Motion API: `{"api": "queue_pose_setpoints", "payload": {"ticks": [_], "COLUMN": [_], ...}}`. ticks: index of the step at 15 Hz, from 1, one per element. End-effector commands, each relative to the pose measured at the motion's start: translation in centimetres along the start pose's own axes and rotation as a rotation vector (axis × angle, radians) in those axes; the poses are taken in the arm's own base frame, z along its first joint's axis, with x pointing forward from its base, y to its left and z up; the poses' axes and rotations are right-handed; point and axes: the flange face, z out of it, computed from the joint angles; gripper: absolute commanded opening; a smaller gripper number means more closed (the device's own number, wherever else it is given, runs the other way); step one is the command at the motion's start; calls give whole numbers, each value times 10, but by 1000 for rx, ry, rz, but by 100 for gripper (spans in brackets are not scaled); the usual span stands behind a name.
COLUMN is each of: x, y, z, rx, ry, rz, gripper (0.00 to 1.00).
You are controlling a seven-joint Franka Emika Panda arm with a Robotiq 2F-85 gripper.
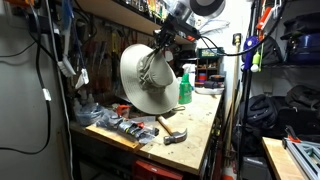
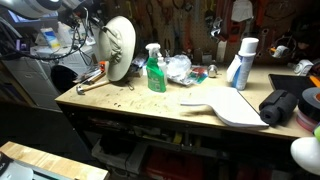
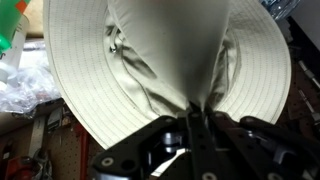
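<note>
My gripper is shut on the crown of a pale beige wide-brimmed hat and holds it up above the wooden workbench. In both exterior views the hat hangs on edge, clear of the bench top. The gripper pinches the fabric at the hat's middle. A hammer lies on the bench below the hat; it also shows in an exterior view.
A green spray bottle stands on the workbench. A white cutting board, a white-and-blue bottle, crumpled plastic and a black roll lie further along. Tools clutter the bench end. Cables and shelves surround it.
</note>
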Motion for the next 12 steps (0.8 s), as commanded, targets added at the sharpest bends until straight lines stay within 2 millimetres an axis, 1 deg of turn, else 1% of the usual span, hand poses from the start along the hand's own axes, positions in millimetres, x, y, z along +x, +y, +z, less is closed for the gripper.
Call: {"api": "queue_pose_setpoints", "payload": {"ticks": [1,3,6,12], "x": [9,18,34,80], "y": [-2,-6,-6,17], "z": [0,5,11,35], "rx": [23,54,101,140], "ry": [-9,-18,-38,-12], "rz": [-31,-68,-90,-88], "gripper": [1,1,1,1]}}
